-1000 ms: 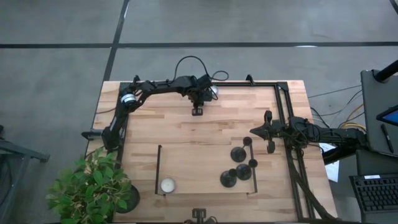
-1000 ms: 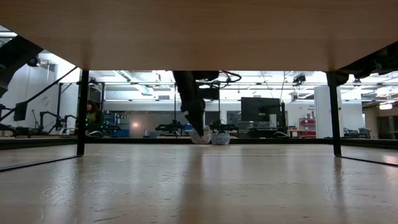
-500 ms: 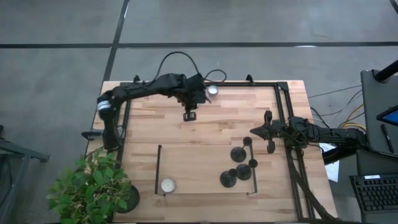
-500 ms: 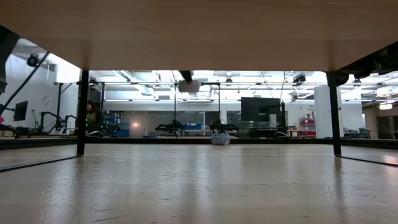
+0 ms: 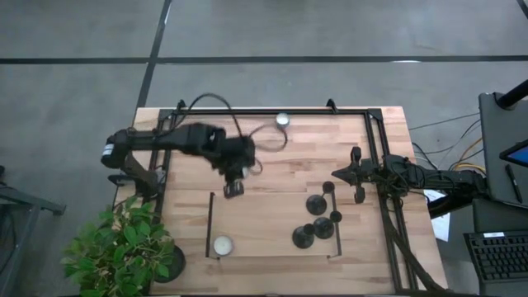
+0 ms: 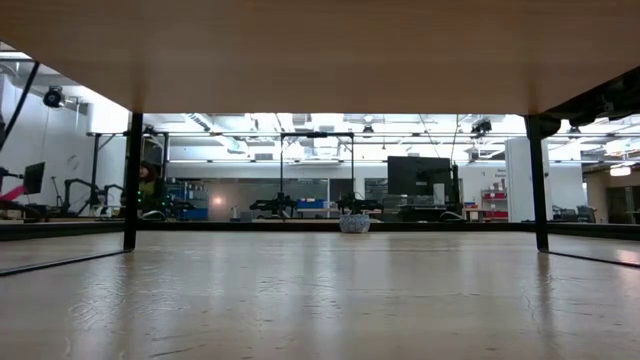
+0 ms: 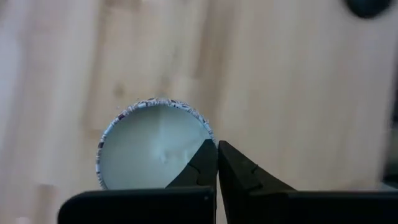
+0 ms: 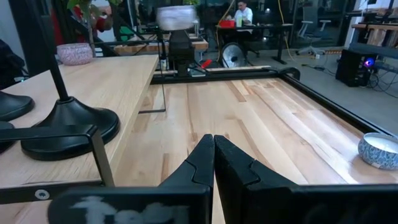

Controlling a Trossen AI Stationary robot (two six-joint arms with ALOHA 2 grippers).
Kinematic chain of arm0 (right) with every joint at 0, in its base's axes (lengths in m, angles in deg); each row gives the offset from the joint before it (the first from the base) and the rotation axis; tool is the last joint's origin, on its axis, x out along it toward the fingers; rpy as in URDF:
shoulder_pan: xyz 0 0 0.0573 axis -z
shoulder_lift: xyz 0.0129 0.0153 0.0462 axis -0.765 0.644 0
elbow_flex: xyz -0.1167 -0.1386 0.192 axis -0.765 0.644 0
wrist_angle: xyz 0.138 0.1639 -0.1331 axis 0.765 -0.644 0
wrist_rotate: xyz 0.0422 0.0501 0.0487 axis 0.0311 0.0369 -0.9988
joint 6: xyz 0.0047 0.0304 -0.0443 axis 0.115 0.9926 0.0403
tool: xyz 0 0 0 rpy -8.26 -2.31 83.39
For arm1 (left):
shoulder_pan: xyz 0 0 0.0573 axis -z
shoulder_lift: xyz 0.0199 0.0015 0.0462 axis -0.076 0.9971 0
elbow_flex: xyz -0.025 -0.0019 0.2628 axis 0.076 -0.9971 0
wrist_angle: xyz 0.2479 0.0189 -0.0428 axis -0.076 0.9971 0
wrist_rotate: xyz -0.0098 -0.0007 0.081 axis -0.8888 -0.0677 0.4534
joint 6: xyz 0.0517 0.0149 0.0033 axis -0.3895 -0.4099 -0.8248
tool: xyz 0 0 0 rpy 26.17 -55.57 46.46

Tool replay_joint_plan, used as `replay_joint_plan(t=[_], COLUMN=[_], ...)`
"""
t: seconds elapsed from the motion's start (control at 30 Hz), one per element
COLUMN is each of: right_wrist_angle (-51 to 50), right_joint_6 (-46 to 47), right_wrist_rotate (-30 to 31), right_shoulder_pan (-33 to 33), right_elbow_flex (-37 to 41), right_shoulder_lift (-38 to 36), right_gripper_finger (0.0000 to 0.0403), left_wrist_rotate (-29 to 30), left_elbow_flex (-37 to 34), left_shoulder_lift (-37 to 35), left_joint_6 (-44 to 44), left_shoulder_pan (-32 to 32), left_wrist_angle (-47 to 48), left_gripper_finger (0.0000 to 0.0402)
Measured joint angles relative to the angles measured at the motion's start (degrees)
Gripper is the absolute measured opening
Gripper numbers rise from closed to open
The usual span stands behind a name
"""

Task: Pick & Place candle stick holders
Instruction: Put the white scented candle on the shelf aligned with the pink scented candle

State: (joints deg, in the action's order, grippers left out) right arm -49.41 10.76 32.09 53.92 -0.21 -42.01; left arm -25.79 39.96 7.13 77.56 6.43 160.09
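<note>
Three black candle stick holders stand on their round bases at the table's near right: one (image 5: 317,204), one (image 5: 303,238) and one (image 5: 323,228). The right wrist view shows one base and stem (image 8: 68,124), and part of another base. My left gripper (image 5: 233,189) is shut on the rim of a tealight, up above the table's middle left. In its wrist view (image 7: 217,163) the white tealight (image 7: 154,144) hangs from its fingers. My right gripper (image 5: 336,174) is shut and empty, just beyond the holders; it also shows in its own wrist view (image 8: 213,149).
One tealight (image 5: 283,120) sits at the far edge and also shows in the low view (image 6: 354,223) and the right wrist view (image 8: 379,149). Another tealight (image 5: 222,245) sits near the front left. A black rail frame (image 5: 375,148) borders the table. A plant (image 5: 124,247) stands off the near left corner.
My left gripper has risen from beside the far tealight, out of the low view, and has swung toward the table's near and left edges. The far tealight stays where it was.
</note>
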Motion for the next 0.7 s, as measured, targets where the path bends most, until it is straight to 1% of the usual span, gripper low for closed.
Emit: replay_joint_plan(t=[0.13, 0.37, 0.5, 0.7], right_wrist_angle=[0.0, 0.0, 0.0, 0.0], right_joint_6=[0.0, 0.0, 0.0, 0.0], right_wrist_rotate=[0.0, 0.0, 0.0, 0.0], right_shoulder_pan=[0.0, 0.0, 0.0, 0.0], right_elbow_flex=[0.0, 0.0, 0.0, 0.0], right_shoulder_lift=[0.0, 0.0, 0.0, 0.0], right_gripper_finger=[0.0008, 0.0008, 0.0008, 0.0008], left_wrist_rotate=[0.2, 4.5, 6.2, 6.5], left_elbow_flex=[0.0, -0.1, -0.6, -4.8], left_shoulder_lift=[0.4, 1.1, 1.9, 2.2], left_joint_6=[7.9, 20.1, 24.5, 31.3], left_shoulder_pan=[7.1, 16.6, 20.2, 22.7], left_wrist_angle=[-0.1, 1.0, 1.0, 1.0], left_gripper_finger=[0.0000, 0.0000, 0.0000, 0.0000])
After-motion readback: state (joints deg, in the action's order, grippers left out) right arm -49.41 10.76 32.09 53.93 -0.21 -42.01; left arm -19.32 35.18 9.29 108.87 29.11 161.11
